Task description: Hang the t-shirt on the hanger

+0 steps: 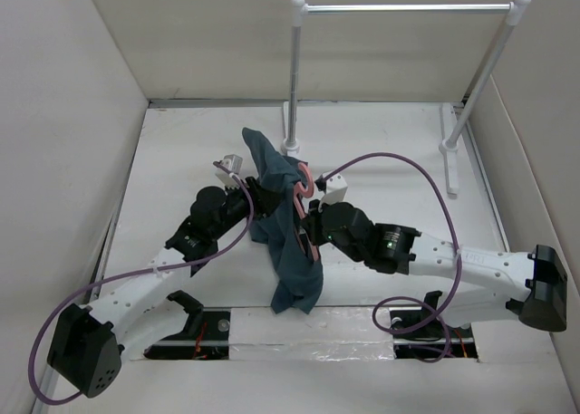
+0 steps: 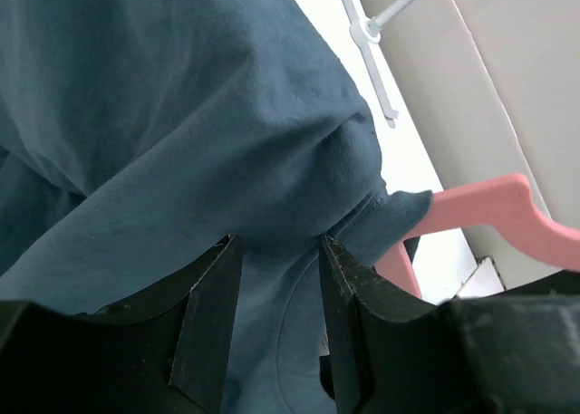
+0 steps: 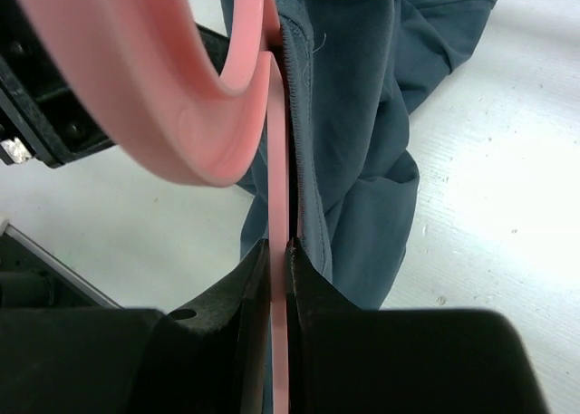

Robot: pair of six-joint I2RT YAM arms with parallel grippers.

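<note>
The dark teal t-shirt hangs in a bunch at the table's middle, draped over the pink hanger, whose hook shows beside it. My left gripper is at the shirt's upper left. In the left wrist view its jaws stand a little apart with a fold of the t-shirt between them, and one hanger arm pokes out of the cloth. My right gripper is shut on the hanger's thin bar. The hook curves above it and the t-shirt hangs to its left.
A white-and-silver rail on two white posts stands at the back; its right foot lies on the table. Beige walls enclose the white table. Purple cables loop over both arms.
</note>
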